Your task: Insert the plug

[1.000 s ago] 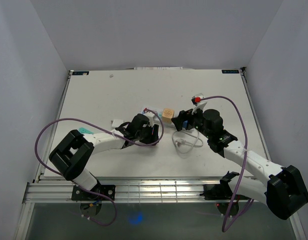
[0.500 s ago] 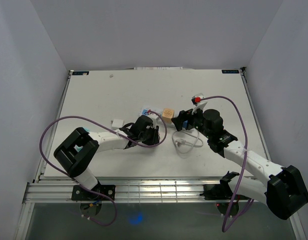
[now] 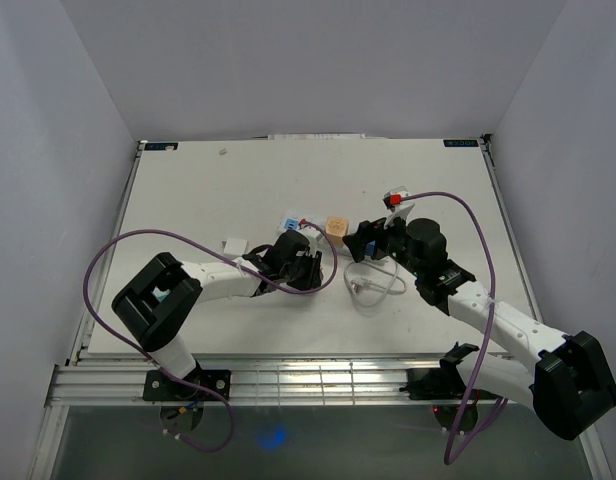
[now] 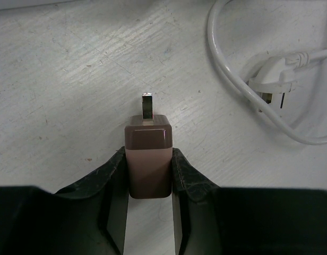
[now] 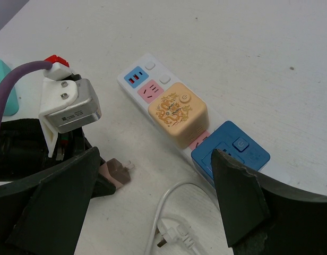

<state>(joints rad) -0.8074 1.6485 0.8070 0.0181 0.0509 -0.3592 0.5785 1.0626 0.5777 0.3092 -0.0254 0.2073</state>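
Left pincer [image 4: 148, 162] had shut within the last second: clenched, grasping the brown plug [image 4: 148, 146] by its sides, prong pointing ahead, low over the surface [image 4: 73, 79]. Power strip [image 5: 153, 87] near, beyond its tip. Right pincer [image 5: 153, 204] released. Insertion judged next.
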